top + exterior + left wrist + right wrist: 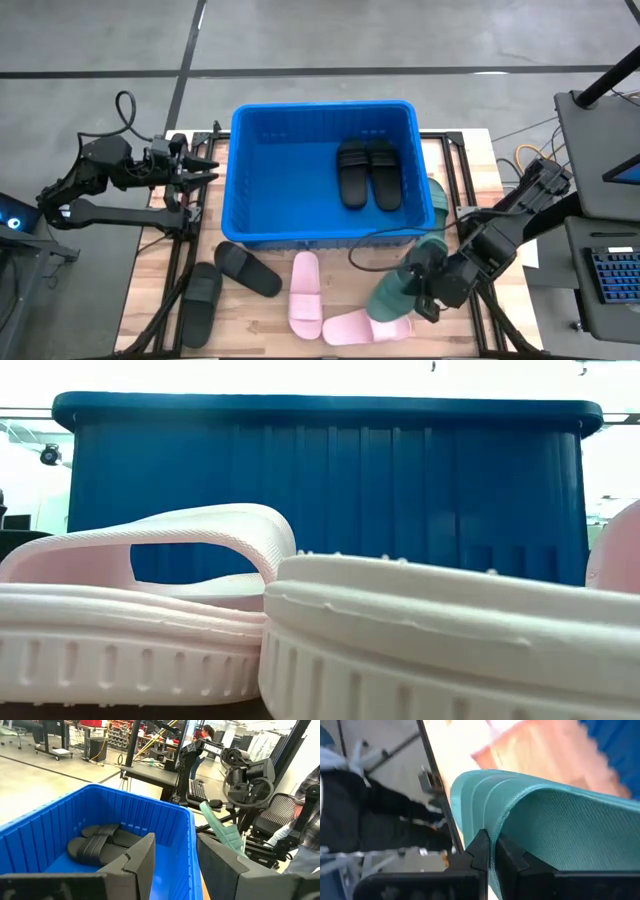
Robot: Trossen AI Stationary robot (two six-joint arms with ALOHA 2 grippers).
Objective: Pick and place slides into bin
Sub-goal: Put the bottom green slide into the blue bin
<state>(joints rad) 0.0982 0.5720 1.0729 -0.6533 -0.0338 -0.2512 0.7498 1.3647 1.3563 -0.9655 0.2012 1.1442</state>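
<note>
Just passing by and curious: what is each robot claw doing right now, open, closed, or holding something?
Left gripper: open, empty, beside the blue bin.
Right gripper: shut on a green slide.

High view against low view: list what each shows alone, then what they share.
Only the high view shows both arms, the right tool shut on a green slide, the left tool empty beside the bin, two black slides in the bin and two black slides on the table. Only the low view shows the bin's ribbed outer wall up close. Both share the blue bin and the pink slides.
</note>
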